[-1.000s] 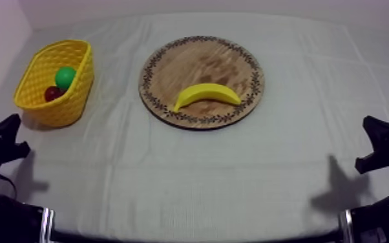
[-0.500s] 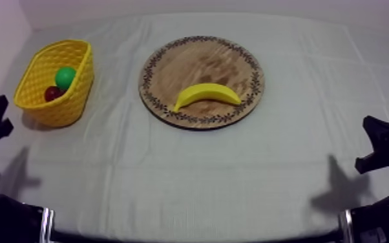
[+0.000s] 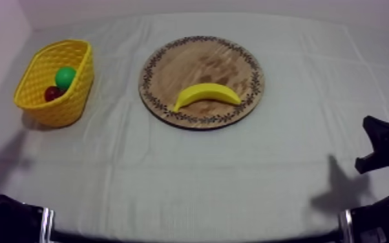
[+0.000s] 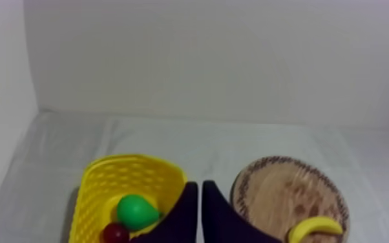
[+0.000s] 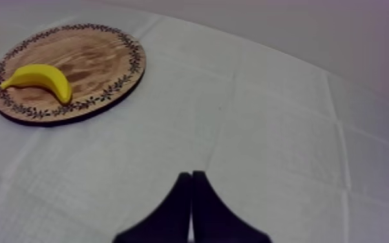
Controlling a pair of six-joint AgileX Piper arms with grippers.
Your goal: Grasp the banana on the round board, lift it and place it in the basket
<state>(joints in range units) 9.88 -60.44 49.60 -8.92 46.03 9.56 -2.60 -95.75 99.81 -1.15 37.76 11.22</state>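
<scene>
Left gripper (image 4: 199, 187) is up in the air with its fingers (image 4: 183, 216) pressed together into a narrow wedge, nothing between them. It's pointing nearly level, toward the back wall. Right gripper (image 5: 191, 176) is the same story, pinched to a wedge and holding nothing, parked low by the table's (image 3: 203, 181) right edge, well apart from everything.

Banana (image 3: 207, 94) lies flat on the board's near half, close to the near rim, both ends curving toward the table's near edge. Nothing is touching it. Basket sits by the far left corner of the table, with a pear (image 3: 65, 77) and a small red fruit (image 3: 53, 93) inside.

My read: none of the job is done yet, and the left arm looks like the one to go for it, since the basket's on its side.

What could go sideways: those fingers need to spread before coming down, or they'll just poke the banana and shove it off the board. It's smooth and curved too, so a pinch near a tapered end could squirt it out. The basket looks light and partly full, so a long banana dropped off-centre could hang on the rim, or the arm could bump the basket toward the left edge.
</scene>
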